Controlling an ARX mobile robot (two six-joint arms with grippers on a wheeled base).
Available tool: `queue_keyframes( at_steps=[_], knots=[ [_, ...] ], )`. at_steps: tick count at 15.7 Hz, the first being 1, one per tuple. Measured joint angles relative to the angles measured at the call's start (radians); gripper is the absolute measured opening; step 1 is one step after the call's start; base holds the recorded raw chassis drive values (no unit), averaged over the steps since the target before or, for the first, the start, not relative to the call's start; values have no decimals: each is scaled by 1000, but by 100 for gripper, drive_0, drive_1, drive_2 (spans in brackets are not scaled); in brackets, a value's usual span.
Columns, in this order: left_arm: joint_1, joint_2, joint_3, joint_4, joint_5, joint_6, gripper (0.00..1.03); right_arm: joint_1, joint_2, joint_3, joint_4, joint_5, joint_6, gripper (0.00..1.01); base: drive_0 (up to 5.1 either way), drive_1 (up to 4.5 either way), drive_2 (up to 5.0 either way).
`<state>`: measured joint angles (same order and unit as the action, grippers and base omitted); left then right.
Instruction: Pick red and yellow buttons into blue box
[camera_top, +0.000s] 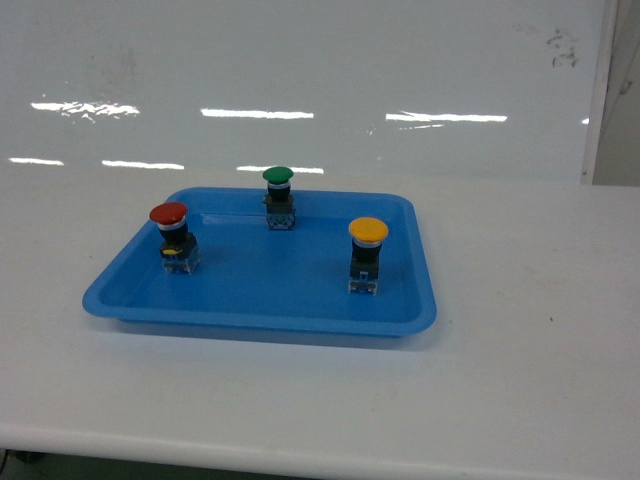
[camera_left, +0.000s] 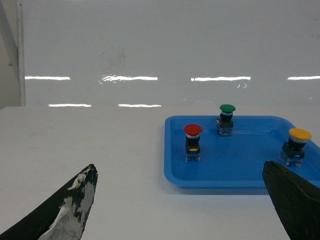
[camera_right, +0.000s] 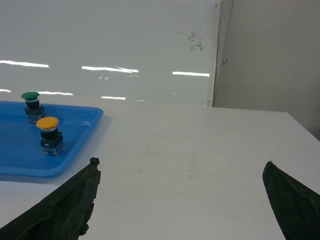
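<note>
Red button (camera_top: 169, 214) stands upright at the left end of the shallow blue tray (camera_top: 250, 310); yellow button (camera_top: 368, 231) upright toward the right end; green button (camera_top: 278, 176) at the back, between them, not wanted. All three well apart, long axes vertical. Left gripper (camera_left: 180, 205): fingers spread wide, nothing between them, well above the white table (camera_top: 540, 330) and short of the tray's left front; the red button lies ahead and slightly right of its centreline. Right gripper (camera_right: 180, 200): also wide, empty, off the tray's right edge; the yellow button lies ahead and well to its left. Judgement: left arm is nearer red, right arm nearer yellow. Which thing is the blue box is not settled by any view, so the drop direction cannot be told.
</note>
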<state>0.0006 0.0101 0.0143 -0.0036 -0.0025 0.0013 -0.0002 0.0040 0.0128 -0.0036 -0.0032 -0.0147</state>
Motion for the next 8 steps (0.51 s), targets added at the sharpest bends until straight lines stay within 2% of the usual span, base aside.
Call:
queue_keyframes(
  at_steps=[8],
  knots=[
    [0,0,0,0,0,0,98,0,0,0,0,0,0,98,0,0,0]
  ],
)
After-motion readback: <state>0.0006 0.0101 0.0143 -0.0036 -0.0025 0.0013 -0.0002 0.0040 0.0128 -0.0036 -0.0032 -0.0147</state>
